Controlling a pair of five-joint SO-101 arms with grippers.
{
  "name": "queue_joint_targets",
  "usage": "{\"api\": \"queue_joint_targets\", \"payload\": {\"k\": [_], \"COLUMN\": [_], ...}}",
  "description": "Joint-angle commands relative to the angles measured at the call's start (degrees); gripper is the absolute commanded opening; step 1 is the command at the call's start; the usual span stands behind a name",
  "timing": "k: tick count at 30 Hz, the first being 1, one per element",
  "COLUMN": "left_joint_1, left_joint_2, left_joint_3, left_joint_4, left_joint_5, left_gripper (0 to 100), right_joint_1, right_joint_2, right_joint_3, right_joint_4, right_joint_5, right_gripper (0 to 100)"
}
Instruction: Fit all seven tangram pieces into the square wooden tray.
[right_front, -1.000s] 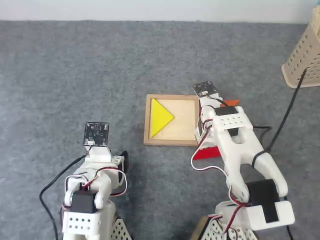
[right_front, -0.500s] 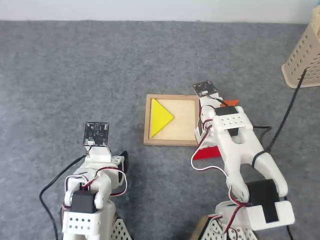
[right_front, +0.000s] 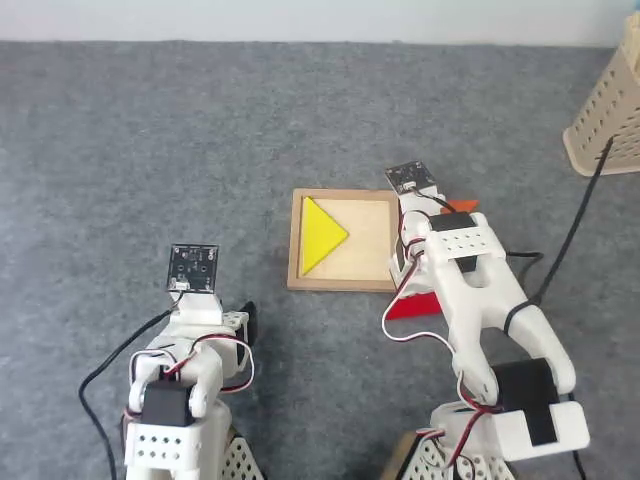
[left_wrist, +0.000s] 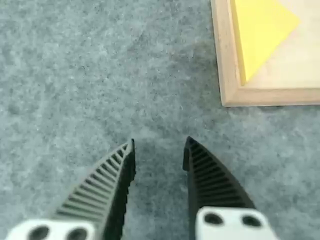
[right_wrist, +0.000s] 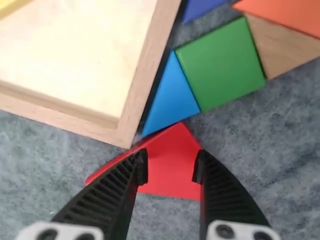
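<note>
The square wooden tray (right_front: 343, 283) lies mid-table with a yellow triangle (right_front: 320, 234) in its left half. My right gripper (right_wrist: 170, 159) is open and hovers just over a red triangle (right_wrist: 167, 175) at the tray's near right corner, one finger on each side of its tip. Beside it lie a light blue triangle (right_wrist: 172, 97), a green square (right_wrist: 220, 62), a dark blue piece (right_wrist: 200, 7), an orange piece (right_wrist: 285, 12) and a wood-coloured triangle (right_wrist: 275, 47). My left gripper (left_wrist: 160, 150) is open over bare carpet, near the tray's front left corner (left_wrist: 227, 95).
A beige perforated basket (right_front: 610, 110) stands at the far right edge. A black cable (right_front: 575, 230) runs from it toward the right arm (right_front: 455, 250). Grey carpet covers the table, with open room left of and behind the tray.
</note>
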Motion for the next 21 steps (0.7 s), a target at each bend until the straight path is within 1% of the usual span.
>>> {"api": "queue_joint_targets", "payload": {"k": [1, 7, 10, 13, 16, 19, 21], "left_joint_1": [-0.26, -0.26, -0.26, -0.26, -0.26, -0.26, -0.26], "left_joint_2": [-1.14, -1.14, -1.14, -1.14, -1.14, -1.14, -1.14], "left_joint_3": [-0.13, -0.13, -0.13, -0.13, -0.13, -0.13, -0.13], "left_joint_4": [-0.35, -0.35, -0.35, -0.35, -0.35, -0.35, -0.35], "left_joint_5": [0.44, 0.44, 0.44, 0.44, 0.44, 0.44, 0.44], "left_gripper": [15, 15, 15, 15, 15, 15, 15], "right_joint_1": [2.95, 11.82, 11.82, 9.27, 8.13, 7.52, 5.23], "right_joint_2": [-3.56, -3.56, -3.47, -3.12, -2.86, -3.21, -3.38], "right_joint_3": [-1.05, -5.89, -8.0, -10.64, -13.19, -13.71, -13.71], "right_joint_4": [-0.75, -0.75, -0.75, -0.13, 1.36, 4.35, 7.78], "right_joint_5": [-0.7, -0.79, -0.88, -0.88, -6.42, -14.33, -20.57], "right_gripper": [16.9, 16.9, 17.0, 17.3, 17.6, 21.0, 23.0]}}
